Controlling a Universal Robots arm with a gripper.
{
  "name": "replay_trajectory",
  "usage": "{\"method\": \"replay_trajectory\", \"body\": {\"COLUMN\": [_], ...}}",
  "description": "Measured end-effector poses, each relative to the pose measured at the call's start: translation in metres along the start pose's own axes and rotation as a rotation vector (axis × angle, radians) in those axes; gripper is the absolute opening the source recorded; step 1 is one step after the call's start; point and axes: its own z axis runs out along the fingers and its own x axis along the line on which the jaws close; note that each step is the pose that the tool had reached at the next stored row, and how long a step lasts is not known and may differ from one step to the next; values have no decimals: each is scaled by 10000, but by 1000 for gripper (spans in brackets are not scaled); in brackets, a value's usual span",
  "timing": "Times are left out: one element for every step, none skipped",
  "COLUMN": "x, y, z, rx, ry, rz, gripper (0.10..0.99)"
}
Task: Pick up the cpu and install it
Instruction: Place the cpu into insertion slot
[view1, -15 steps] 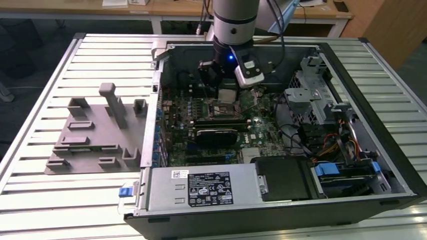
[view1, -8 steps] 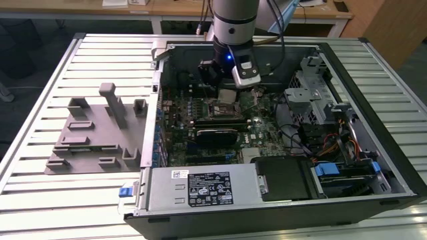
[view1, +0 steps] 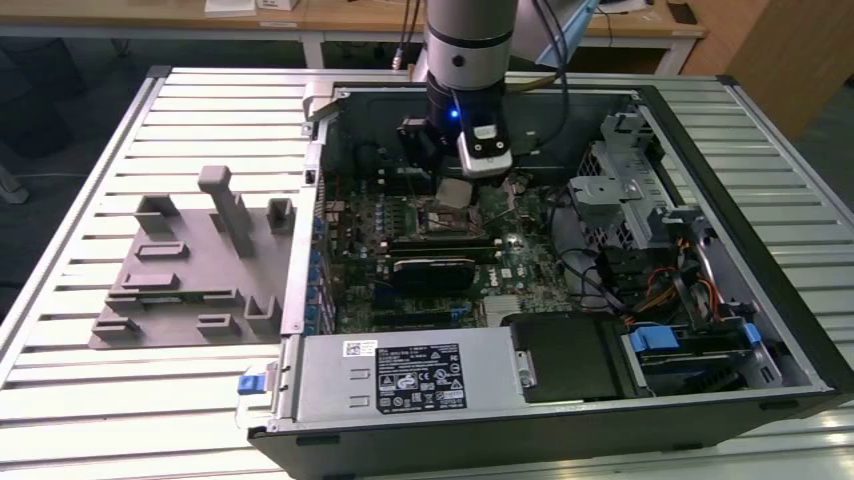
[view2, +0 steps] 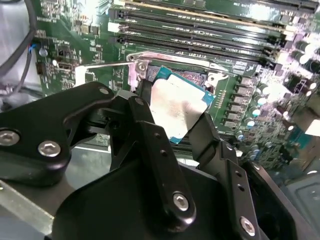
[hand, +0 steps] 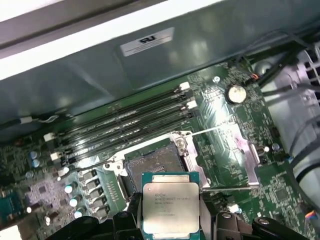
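Cpu (hand: 170, 207) is pinched by its edges in my gripper (hand: 170, 226), hanging over the open socket (hand: 152, 167) mid-way across the motherboard (hand: 220, 80), so I'd square it up and lower it flat.

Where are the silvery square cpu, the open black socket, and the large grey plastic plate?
silvery square cpu (hand: 171, 202): first wrist view, middle of its metal top.
open black socket (hand: 152, 161): first wrist view, its dark contact field.
large grey plastic plate (view1: 200, 265): exterior view, bare flat base.
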Motion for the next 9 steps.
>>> {"method": "replay_trajectory", "body": {"x": [0, 0, 0, 0, 0, 0, 0, 0, 0], "y": [0, 0, 0, 0, 0, 0, 0, 0, 0], "z": [0, 0, 1, 1, 1, 1, 2, 2, 2], "rx": [4, 8, 12, 16, 19, 24, 27, 31, 35], "ry": [-7, -14, -22, -29, -36, -43, -50, -56, -64], "rz": [140, 280, 437, 578, 723, 863, 1004, 1143, 1283], "gripper": [541, 541, 541, 541, 541, 541, 541, 541, 541]}}
